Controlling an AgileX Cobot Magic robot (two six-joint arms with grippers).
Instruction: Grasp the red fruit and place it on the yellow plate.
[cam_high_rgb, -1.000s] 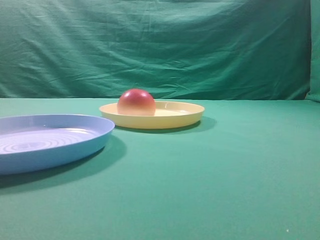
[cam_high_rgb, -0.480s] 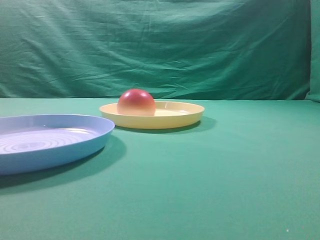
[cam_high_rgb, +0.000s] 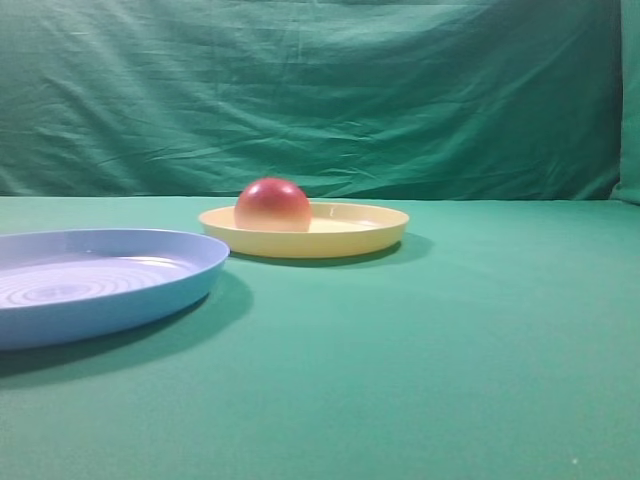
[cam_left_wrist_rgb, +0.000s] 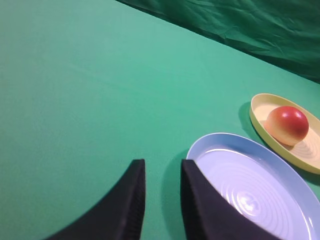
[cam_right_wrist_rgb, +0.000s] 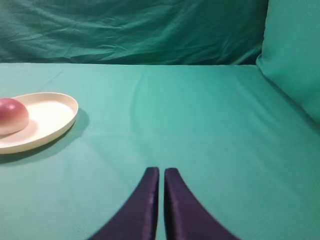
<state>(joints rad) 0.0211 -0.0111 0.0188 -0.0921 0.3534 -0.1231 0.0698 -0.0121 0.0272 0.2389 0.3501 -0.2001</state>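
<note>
I count one red fruit (cam_high_rgb: 272, 205), seated flat side down on the left part of the one yellow plate (cam_high_rgb: 350, 240). One light-blue plate (cam_high_rgb: 110, 300) lies nearby on the tabletop (cam_high_rgb: 450, 350). Left gripper (cam_left_wrist_rgb: 162, 172) jaws stand slightly apart, holding nothing; right gripper (cam_right_wrist_rgb: 161, 175) jaws are closed, empty.

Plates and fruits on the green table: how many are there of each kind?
Plates: 2, the yellow plate and the blue plate
Fruits: 1, the red fruit, sitting on the yellow plate
Total: 3
</note>
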